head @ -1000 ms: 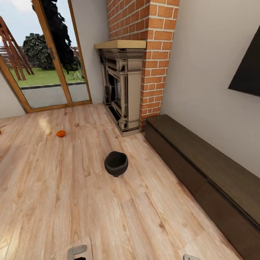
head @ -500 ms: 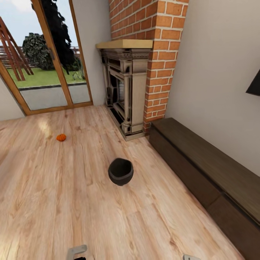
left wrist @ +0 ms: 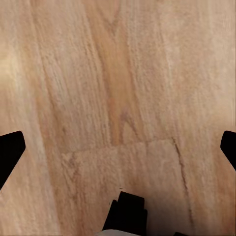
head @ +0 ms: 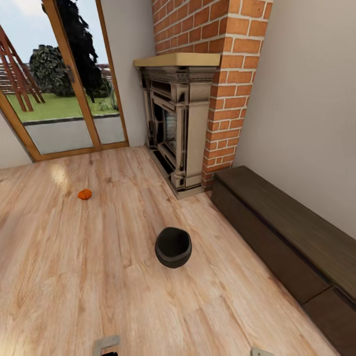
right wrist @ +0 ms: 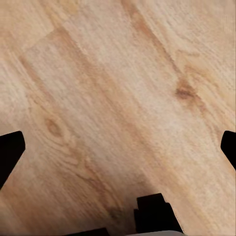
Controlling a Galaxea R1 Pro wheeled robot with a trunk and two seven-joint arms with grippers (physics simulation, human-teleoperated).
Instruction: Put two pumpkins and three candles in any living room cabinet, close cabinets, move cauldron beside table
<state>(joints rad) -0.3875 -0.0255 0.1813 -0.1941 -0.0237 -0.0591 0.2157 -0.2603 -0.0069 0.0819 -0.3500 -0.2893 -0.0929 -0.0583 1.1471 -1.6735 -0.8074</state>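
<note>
A black round cauldron (head: 173, 247) stands on the wood floor in the middle of the head view. One small orange pumpkin (head: 84, 194) lies on the floor farther off to the left, near the glass door. The long low dark-brown cabinet (head: 291, 237) runs along the right wall with its fronts shut. My left gripper (left wrist: 118, 147) hangs open over bare floorboards, its dark fingertips (left wrist: 10, 152) at the picture's edges. Likewise my right gripper (right wrist: 118, 147) is open over bare floor, with nothing between its fingertips (right wrist: 10, 150). The candles are out of view.
A brick chimney with an ornate fireplace (head: 175, 128) stands at the back, just beyond the cabinet's far end. A wood-framed glass door (head: 59, 84) to a garden fills the back left. Open floor lies around the cauldron.
The whole view has shifted: the cauldron, cabinet and fireplace have come nearer and slid lower and rightward, so the camera has moved forward. The dark wall panel at the upper right has left the picture.
</note>
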